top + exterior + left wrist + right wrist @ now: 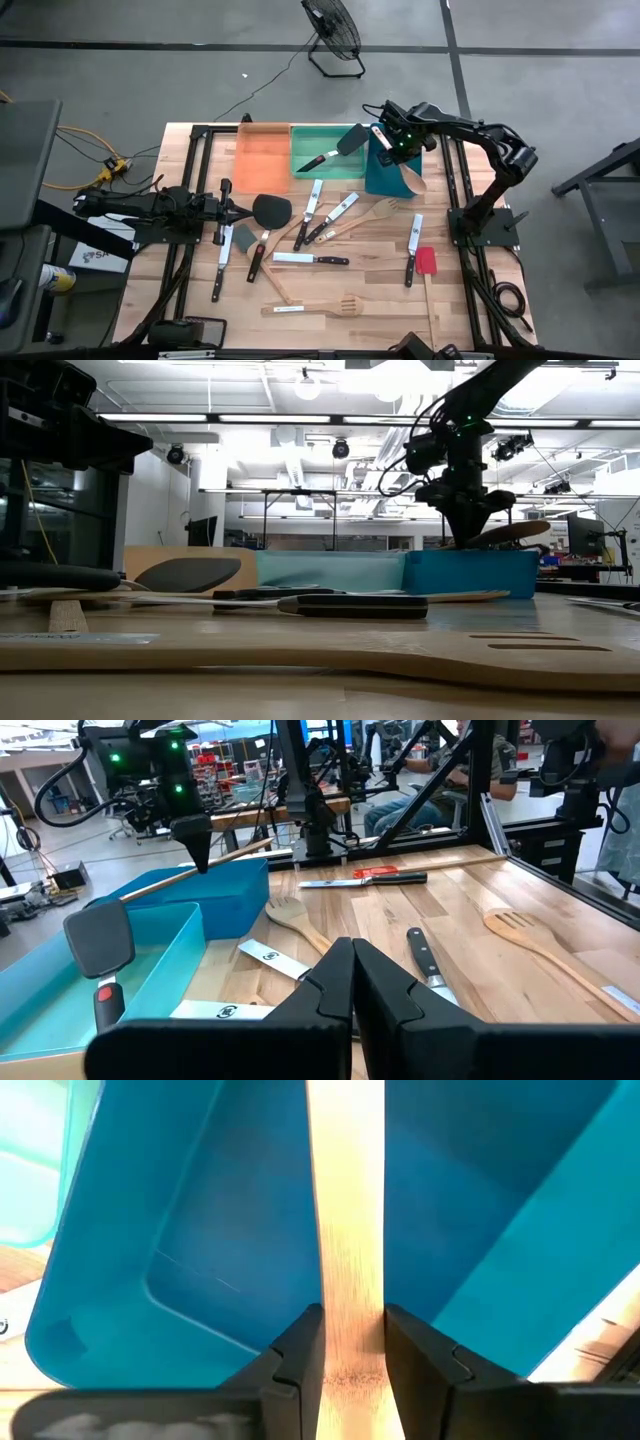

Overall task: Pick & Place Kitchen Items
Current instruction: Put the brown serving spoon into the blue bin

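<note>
My right gripper points down over the blue tray at the table's far right and is shut on a pale wooden spoon. The spoon's bowl sticks out past the tray's rim toward the near right. A black spatula lies in the green tray, and the orange tray stands left of it. Knives, spatulas and wooden utensils lie scattered over the table. My left gripper waits shut and level at the table's left, touching nothing. My right gripper pinches the wooden spoon's handle between its two fingers, from above and across the handle. The spoon is tilted, its bowl end raised above the tray's rim and its handle slanting down over the tray's inside. Whether it rests on the tray, I cannot tell.
On the table lie a black spatula, several black-handled knives, a red spatula and a slotted wooden turner. A fan stands on the floor beyond the far edge. Black frame rails run along both sides.
</note>
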